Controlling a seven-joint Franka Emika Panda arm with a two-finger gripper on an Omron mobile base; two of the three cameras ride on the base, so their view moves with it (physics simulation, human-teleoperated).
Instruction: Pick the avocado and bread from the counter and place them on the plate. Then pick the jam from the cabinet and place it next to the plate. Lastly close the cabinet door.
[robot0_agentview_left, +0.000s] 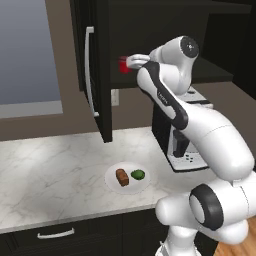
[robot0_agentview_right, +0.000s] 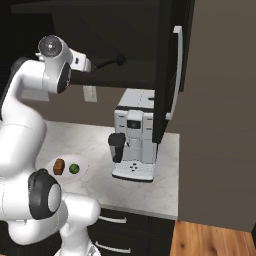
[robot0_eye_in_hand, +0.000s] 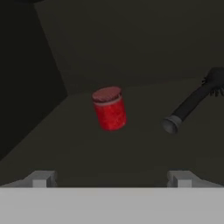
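Two items already lie on the plate (robot0_agentview_left: 111, 183): the bread (robot0_agentview_left: 122, 177) to the left and the avocado (robot0_agentview_left: 137, 174) just beside it on the right, as seen from the left base view. That plate sits on the white marble bench (robot0_agentview_left: 45, 175), near its front edge and left of a coffee machine (robot0_agentview_right: 132, 142).

Up above, the arm reaches into the open cabinet (robot0_agentview_left: 160, 30). In the hand view the fingers (robot0_eye_in_hand: 110, 180) stand spread wide apart with nothing between them, both tips low in the frame. Ahead of them the jam (robot0_eye_in_hand: 109, 108), a red jar with a red lid, stands on the cabinet's inner shelf (robot0_eye_in_hand: 131, 148), apart from the fingertips and a little left of the midline between them. It looks tilted in that view, though the camera's own roll may account for this. To the jar's right on the same shelf lies a dark long-handled tool (robot0_eye_in_hand: 192, 103), its handle end pointing toward the camera, well clear of the jar.

From the left base view the jar shows as a small red patch just beyond the hand. The cabinet door (robot0_agentview_left: 97, 70) hangs swung open out over the bench, its long silver bar handle (robot0_agentview_left: 89, 70) facing the camera
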